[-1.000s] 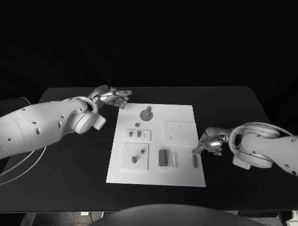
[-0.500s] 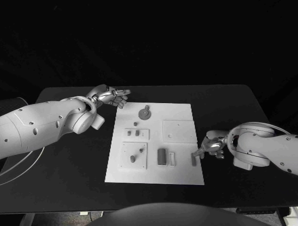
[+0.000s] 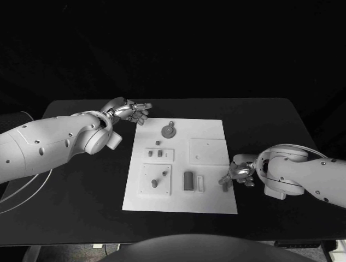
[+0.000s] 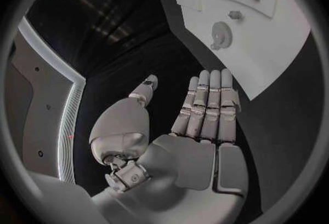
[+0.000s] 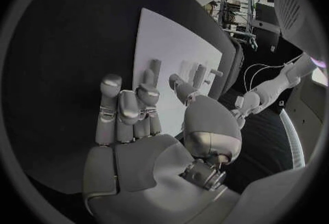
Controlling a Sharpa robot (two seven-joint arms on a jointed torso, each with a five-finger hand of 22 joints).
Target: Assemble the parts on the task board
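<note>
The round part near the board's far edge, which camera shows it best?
The left wrist view: the round part looks large and unobstructed on the board, beyond the open left hand. The head view shows it small. I can't find it in the right wrist view.

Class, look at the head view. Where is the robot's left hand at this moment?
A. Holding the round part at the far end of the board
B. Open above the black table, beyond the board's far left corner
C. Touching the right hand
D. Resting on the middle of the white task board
B: the left hand hangs open with fingers spread over the black table, off the far left corner of the task board, holding nothing.
</note>
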